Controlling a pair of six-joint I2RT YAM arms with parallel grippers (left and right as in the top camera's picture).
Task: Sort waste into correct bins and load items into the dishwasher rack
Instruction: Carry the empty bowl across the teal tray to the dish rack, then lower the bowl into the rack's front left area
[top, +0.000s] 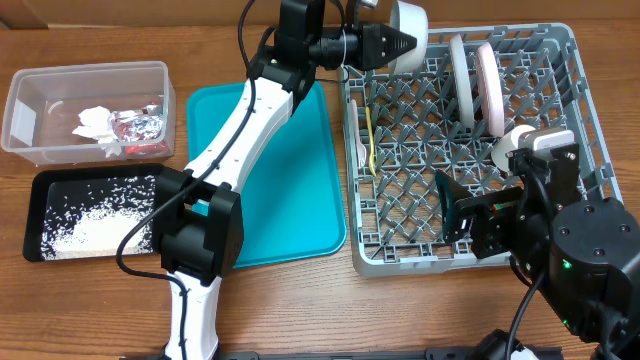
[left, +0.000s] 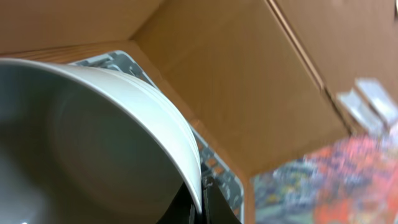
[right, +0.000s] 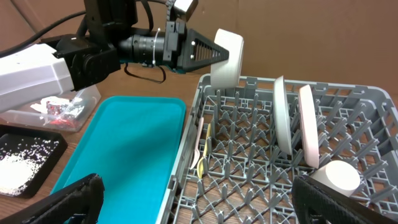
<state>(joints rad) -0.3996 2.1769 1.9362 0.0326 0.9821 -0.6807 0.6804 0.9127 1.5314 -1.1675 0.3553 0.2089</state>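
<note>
**Bowl placement at the rack corner**

Dishwasher rack (top: 592, 120) on the right of the worktop is my target. The clear tub (top: 20, 120) holds the napkin (top: 97, 125) and the wrapper (top: 138, 125), and the black tray (top: 35, 215) holds the grains (top: 85, 225). I therefore judge sorting done and loading nearly complete.

The pale grey-blue plate (top: 462, 80) and the pink plate (top: 490, 90) stand on edge between pegs in the far rows. My right claw (top: 447, 207) hangs over the rack's near edge with its jaws wide apart, holding nothing. I would keep it there, out of the left arm's path.

My left claw (top: 405, 42) is clamped on the rim of the small white bowl (top: 410, 22). The bowl hangs on its side above the rack's far-left corner, apparently not touching the pegs.

Procedure:
1. Lower the bowl slowly onto free pegs left of the plates.
2. Tilt it mouth-down.
3. Part the jaws only once the pegs carry it.

Keep away from the small white cup (top: 512, 145) by the right wall and the yellow utensil (top: 372, 140) in the left column.
</note>
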